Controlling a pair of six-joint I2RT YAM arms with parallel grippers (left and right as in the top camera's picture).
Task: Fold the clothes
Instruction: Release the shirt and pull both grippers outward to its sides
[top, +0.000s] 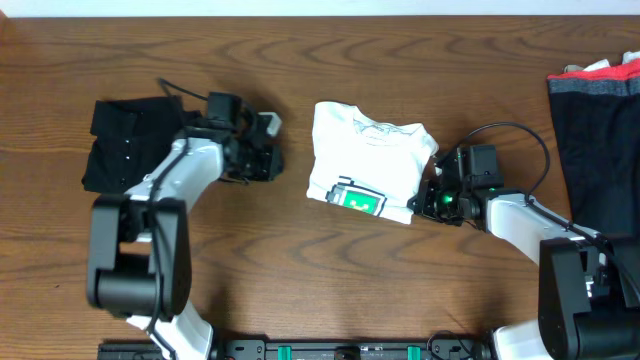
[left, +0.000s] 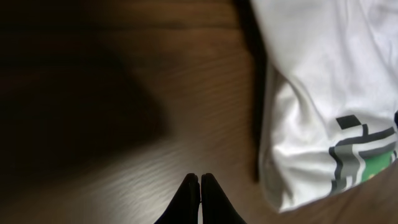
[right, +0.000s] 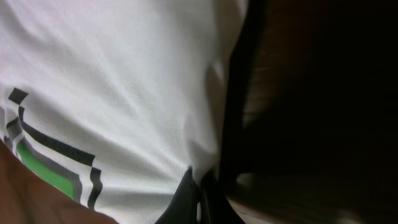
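Observation:
The white T-shirt (top: 365, 150) lies folded in the middle of the table, its green-and-white logo patch (top: 358, 198) at the near edge. My left gripper (top: 268, 162) is shut and empty over bare wood, just left of the shirt. In the left wrist view the closed fingers (left: 199, 182) are apart from the shirt (left: 323, 93). My right gripper (top: 428, 198) is at the shirt's near right corner. In the right wrist view its fingers (right: 198, 182) are shut on the shirt's edge (right: 124, 81), and the fabric puckers at the tips.
A black folded shirt (top: 125, 145) lies at the left beside my left arm. A pile of dark clothes with red on top (top: 595, 120) lies at the far right edge. The table is brown wood (top: 330, 290).

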